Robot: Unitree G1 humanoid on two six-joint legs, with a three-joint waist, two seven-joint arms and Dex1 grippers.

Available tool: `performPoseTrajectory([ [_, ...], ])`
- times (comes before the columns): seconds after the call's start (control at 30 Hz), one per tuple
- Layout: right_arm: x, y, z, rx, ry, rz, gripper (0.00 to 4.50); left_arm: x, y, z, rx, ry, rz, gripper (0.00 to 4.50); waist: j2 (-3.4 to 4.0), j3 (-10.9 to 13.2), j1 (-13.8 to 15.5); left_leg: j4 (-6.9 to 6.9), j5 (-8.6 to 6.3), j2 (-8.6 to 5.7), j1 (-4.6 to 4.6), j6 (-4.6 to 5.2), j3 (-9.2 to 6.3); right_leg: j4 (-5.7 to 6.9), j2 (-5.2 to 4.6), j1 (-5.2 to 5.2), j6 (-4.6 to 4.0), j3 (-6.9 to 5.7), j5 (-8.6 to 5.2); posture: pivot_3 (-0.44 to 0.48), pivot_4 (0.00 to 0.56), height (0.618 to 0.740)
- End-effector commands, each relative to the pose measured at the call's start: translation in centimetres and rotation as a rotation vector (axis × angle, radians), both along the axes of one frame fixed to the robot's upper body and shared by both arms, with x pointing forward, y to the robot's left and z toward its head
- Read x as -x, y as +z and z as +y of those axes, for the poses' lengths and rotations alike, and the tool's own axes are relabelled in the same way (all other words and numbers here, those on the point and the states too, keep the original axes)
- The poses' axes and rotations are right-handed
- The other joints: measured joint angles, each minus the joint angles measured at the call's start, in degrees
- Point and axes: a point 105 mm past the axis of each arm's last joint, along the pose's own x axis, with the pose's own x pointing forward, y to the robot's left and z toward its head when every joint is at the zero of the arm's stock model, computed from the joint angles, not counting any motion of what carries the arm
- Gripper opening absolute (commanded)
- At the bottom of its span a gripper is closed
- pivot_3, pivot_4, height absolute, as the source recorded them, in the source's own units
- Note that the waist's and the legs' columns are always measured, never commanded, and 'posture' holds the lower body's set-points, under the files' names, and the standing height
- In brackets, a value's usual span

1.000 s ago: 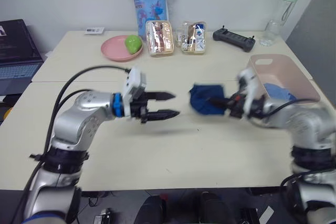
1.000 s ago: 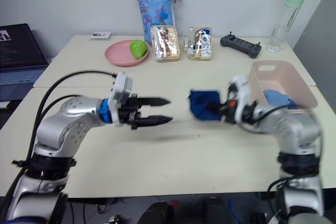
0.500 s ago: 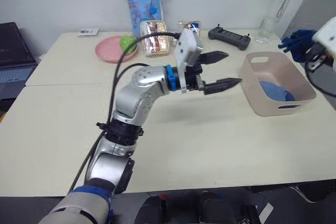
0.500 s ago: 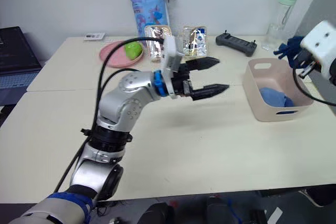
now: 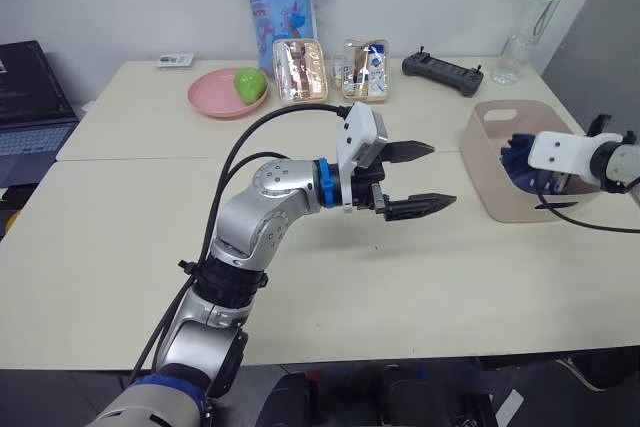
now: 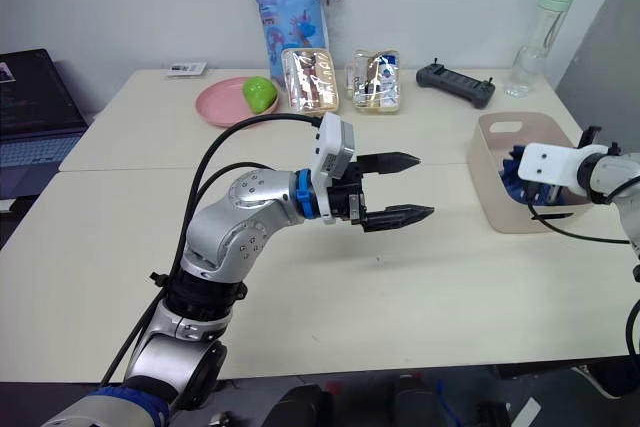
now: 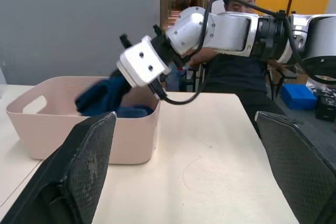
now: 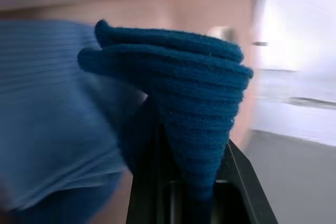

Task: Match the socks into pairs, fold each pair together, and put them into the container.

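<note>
The folded dark blue sock pair [image 8: 173, 98] was inside the pale pink tub [image 5: 497, 207], up at the level of its rim, and the right gripper [image 7: 113, 94] had its two fingers clenched on the bundle. A lighter blue sock [image 8: 52, 108] lay under it in the tub. Half a second before, the same bundle was held high in the air, above and behind the far rim of the tub; one second before, it was over the middle of the table, well apart from the tub. So the right arm had carried the pair across and then lowered it in. I judged that this pair was almost delivered, and only the release remained.

The left gripper [image 5: 418, 178] hung over the bare table [image 5: 330, 277] to the left of the tub, with its jaws spread wide and nothing between them. Compared with half a second before, it had come down and drawn back a little from the tub. I saw no more socks on the table, so the task seemed near its end.

Along the far edge stood a pink plate [image 5: 212, 99] with a green apple [image 5: 250, 82], two clear snack boxes [image 5: 301, 70], a black controller [image 5: 442, 70] and a clear bottle [image 5: 528, 27].
</note>
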Motion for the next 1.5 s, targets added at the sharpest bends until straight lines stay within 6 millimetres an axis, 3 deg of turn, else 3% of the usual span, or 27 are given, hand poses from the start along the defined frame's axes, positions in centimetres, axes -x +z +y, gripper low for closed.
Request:
performPoseTrajectory([
  [0.03,0.0,1.5,0.2,-0.013,0.016,0.005,0.34,0.3,0.8,0.1,0.012,0.005,-0.043,4.48,0.00,0.00,-0.03,0.00,-0.01,0.00,0.01,0.01,0.01,0.01,0.00,0.00,0.00,0.01,0.00,0.000,0.150,0.740],
  [0.33,0.7,1.5,-0.2,-0.076,-0.005,0.162,3.32,-0.4,1.1,0.1,0.015,0.020,-0.060,4.50,0.00,0.00,-0.19,0.03,-0.03,0.00,0.08,0.05,0.07,0.06,0.01,0.02,0.02,0.06,0.02,0.000,0.150,0.740],
  [0.47,0.8,2.4,0.2,-0.115,0.002,0.192,3.32,-0.5,1.6,0.2,0.038,0.012,-0.050,4.50,0.00,0.00,-0.12,0.03,-0.03,0.00,0.07,0.05,0.06,0.05,0.00,0.02,0.02,0.05,0.02,0.000,0.150,0.740],
  [0.87,3.5,8.2,-0.5,-0.017,-0.008,0.354,3.32,-1.0,1.4,0.7,0.025,0.021,-0.071,4.50,0.04,0.03,-0.11,0.01,-0.05,0.00,0.07,0.09,0.05,0.02,-0.01,0.02,0.02,0.04,0.02,0.000,0.150,0.740],
  [0.97,2.1,10.5,0.2,-0.049,-0.001,0.210,3.32,-0.7,1.2,0.7,0.026,0.017,-0.066,4.50,0.04,0.03,-0.26,0.01,-0.05,0.00,0.08,0.08,0.05,0.03,-0.02,0.01,0.02,0.05,0.02,0.000,0.150,0.740],
  [1.03,0.8,10.9,1.1,-0.088,0.023,0.116,3.32,-0.7,1.2,0.7,0.027,0.017,-0.063,4.50,0.04,0.03,-0.39,0.01,-0.05,0.00,0.13,0.08,0.09,0.06,-0.02,0.01,0.01,0.09,0.03,0.000,0.150,0.740],
  [1.13,0.1,8.9,1.8,-0.140,0.059,0.140,2.72,-0.6,1.1,0.7,0.022,0.012,-0.066,4.50,0.02,0.04,-0.27,0.02,-0.04,0.03,0.14,0.07,0.07,0.08,-0.01,0.03,-0.02,0.05,0.04,0.000,0.150,0.740],
  [1.2,-0.3,8.3,1.9,-0.165,0.050,0.134,2.04,-0.6,1.3,0.7,0.022,0.012,-0.069,4.50,0.03,0.04,-0.16,0.04,-0.02,0.02,0.11,0.04,0.08,0.08,-0.02,0.03,-0.01,0.06,0.05,0.000,0.150,0.740],
  [1.37,-0.6,3.2,1.0,-0.126,0.013,0.251,0.24,-0.6,1.4,0.6,0.019,0.013,-0.078,4.50,0.02,0.04,0.19,0.04,-0.01,0.00,0.01,0.01,0.07,0.00,-0.05,-0.01,0.00,0.04,0.05,0.000,0.150,0.740],
  [1.4,-0.6,2.2,0.8,-0.124,-0.002,0.276,0.04,-0.5,1.4,0.5,0.018,0.011,-0.078,4.50,0.02,0.04,0.18,0.04,-0.01,0.00,0.01,0.01,0.08,-0.01,-0.05,-0.01,0.00,0.05,0.05,0.000,0.150,0.740],
  [1.5,-0.5,-0.1,-0.3,-0.045,-0.042,0.322,0.04,-0.3,1.0,0.3,0.009,0.009,-0.079,4.50,0.03,0.04,0.05,0.04,-0.01,-0.01,0.03,0.02,0.14,0.02,-0.05,-0.01,0.01,0.10,0.06,0.000,0.150,0.740],
])
